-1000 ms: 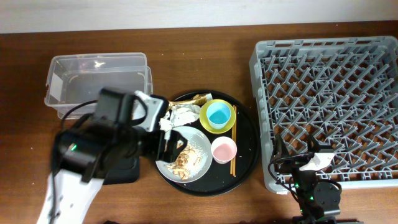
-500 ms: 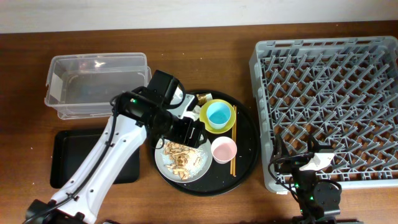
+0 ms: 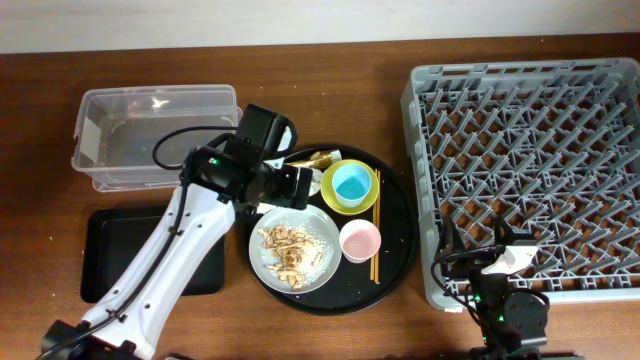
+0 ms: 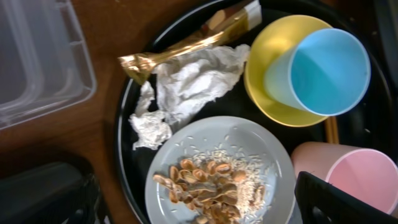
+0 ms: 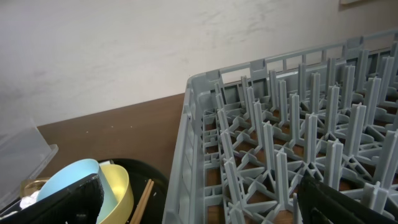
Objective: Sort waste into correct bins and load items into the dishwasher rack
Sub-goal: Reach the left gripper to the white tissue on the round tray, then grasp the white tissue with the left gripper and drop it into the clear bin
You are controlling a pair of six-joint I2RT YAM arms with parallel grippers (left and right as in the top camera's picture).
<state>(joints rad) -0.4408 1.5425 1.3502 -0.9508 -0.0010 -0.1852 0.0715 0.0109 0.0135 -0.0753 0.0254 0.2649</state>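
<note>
Overhead, the wide-open, empty left gripper (image 3: pixel 288 190) hides the tissues (image 4: pixel 193 87) its wrist view shows plainly.

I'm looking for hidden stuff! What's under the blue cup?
The light blue cup sits inside a yellow bowl, which rests on the round black tray. The cup covers the bowl's middle, so anything beneath it there is hidden.

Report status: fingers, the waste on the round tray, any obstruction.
Left fingers open, empty, above tissues. Right fingers open, empty, above rack. Rack bare. Wrapper lies against tissues; otherwise clear.
</note>
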